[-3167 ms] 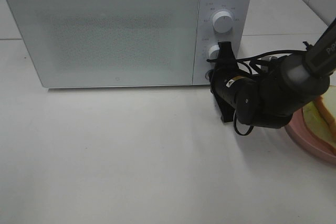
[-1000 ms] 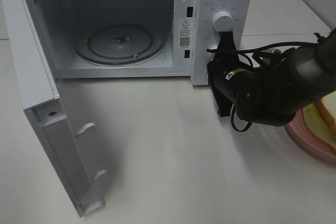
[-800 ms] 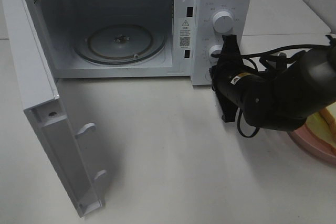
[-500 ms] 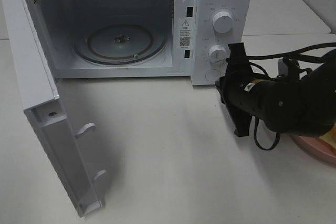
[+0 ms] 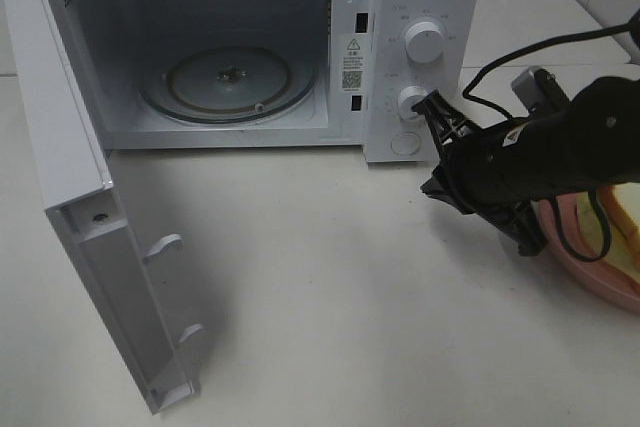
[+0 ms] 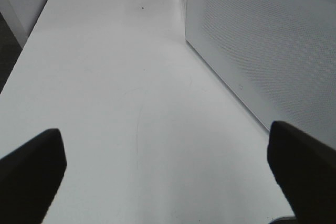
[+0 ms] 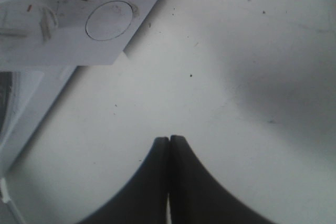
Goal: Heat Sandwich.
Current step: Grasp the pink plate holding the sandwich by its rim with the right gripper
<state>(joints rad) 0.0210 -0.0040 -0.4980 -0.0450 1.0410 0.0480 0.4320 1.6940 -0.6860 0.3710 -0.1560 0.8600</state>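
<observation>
Uncovered again as the right arm swings back from the microwave's controls, the sandwich point(image 5: 622, 235) shows at the 3 o'clock edge of the high view. It lies on its pink plate point(image 5: 585, 282), which sits on the tabletop point(image 5: 330, 317), and the frame cuts off both. Only a strip of white bread and pale filling is visible past the arm.

At about 9 o'clock of the plate, the right hand point(image 5: 432, 190) hangs empty, its 2 fingers pressed together with no gap, as the wrist view confirms point(image 7: 169, 144). A closed tip suits pressing the round release button point(image 5: 405, 144), which lies just ahead of it; for the plate it will have to spread.

Further out, toward 11 o'clock, the microwave point(image 5: 420, 7) now stands with its door point(image 5: 95, 247) thrown wide toward 8 o'clock, where 3.2 s ago it was closed. The glass turntable point(image 5: 228, 82) is bare, so the way in looks free.

The left hand point(image 6: 168, 174) is outside the high view; its fingers are spread wide and hold nothing, beside the door's outer face point(image 6: 262, 51).
</observation>
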